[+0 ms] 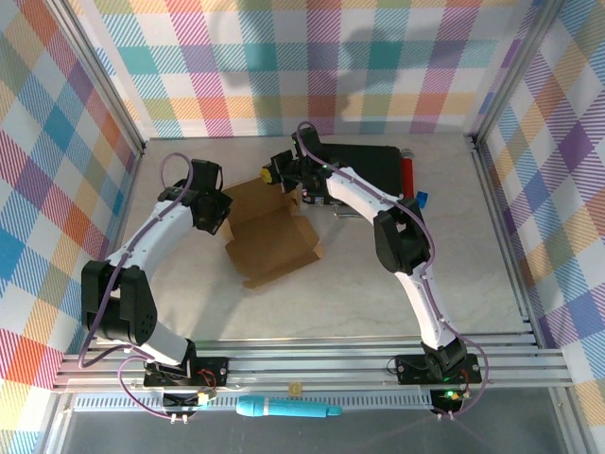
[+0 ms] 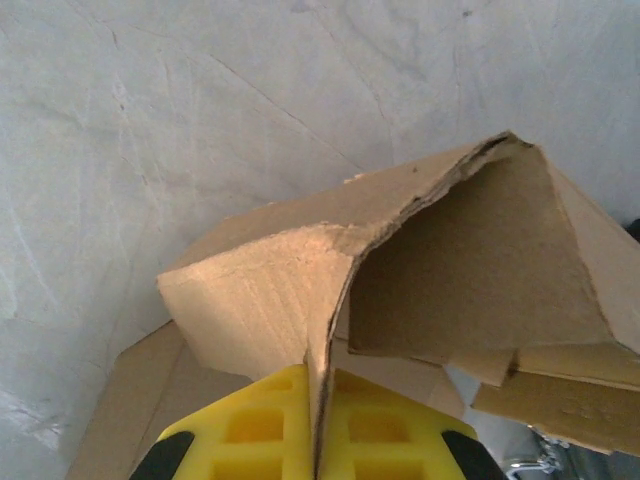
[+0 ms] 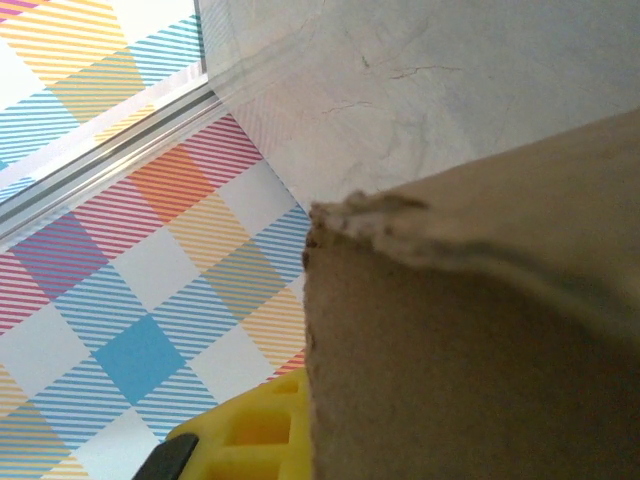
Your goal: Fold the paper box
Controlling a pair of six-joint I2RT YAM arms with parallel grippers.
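Near rail: teal pen-like tool [image 1: 288, 409], lying idle. Mid-table: paper box [image 1: 272, 236], brown cardboard, between the two arms, partly raised off the surface. Left gripper [image 2: 318, 425] pinched tight on a thin upright flap at the box's left edge, cardboard sandwiched in its yellow jaws. Right gripper [image 1: 282, 176] closed on the box's far right corner. Beyond it: black case [image 1: 364, 159] by the back wall. Judgement: several panels creased and standing, one bent over like a roof. Walls not squared, nothing tucked. Roughly midway; squaring and closing remain.
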